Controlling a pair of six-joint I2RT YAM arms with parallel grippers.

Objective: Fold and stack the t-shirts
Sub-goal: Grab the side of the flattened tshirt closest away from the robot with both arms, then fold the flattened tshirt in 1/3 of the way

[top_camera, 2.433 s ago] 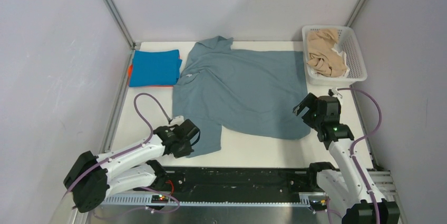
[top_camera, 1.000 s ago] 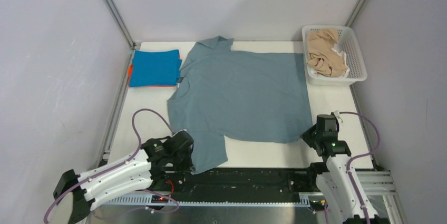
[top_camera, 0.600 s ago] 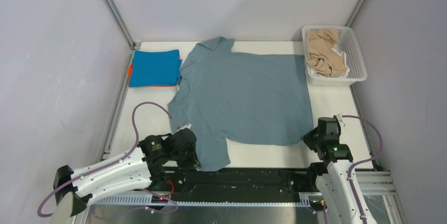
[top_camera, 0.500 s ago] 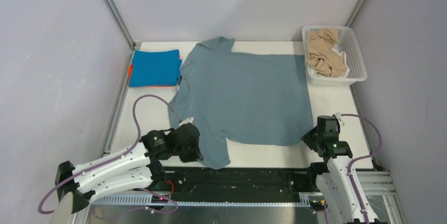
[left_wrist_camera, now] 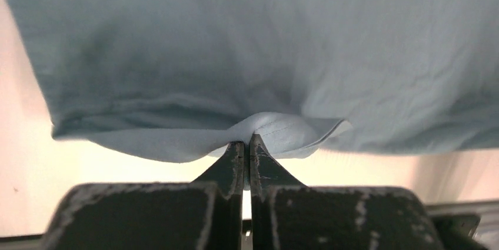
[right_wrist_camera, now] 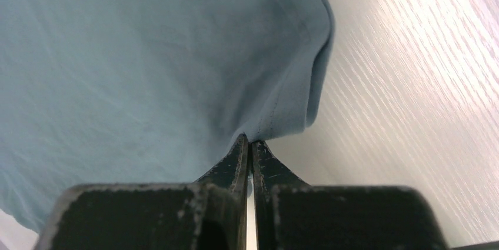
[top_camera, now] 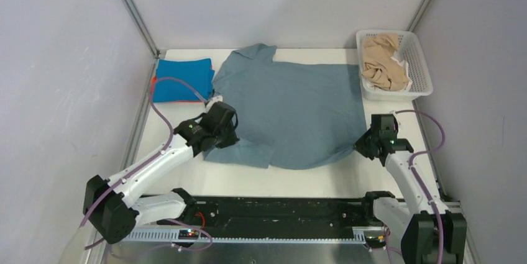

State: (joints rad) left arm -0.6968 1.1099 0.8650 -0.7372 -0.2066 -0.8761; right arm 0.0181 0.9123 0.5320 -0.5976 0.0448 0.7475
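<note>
Now the grey-blue t-shirt (top_camera: 298, 102) is lying spread just left of the basket (top_camera: 424, 74), and you are pinching its near edge, left gripper (left_wrist_camera: 247, 142) and right gripper (right_wrist_camera: 250, 142) both clamping cloth, probably so it is lifting evenly for a fold.

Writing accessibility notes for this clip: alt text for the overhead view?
The left gripper and right gripper each pinch an edge of a large grey-blue t-shirt spread on a table. A folded blue shirt lies on an orange shirt far left; a basket holds beige shirts far right.
</note>
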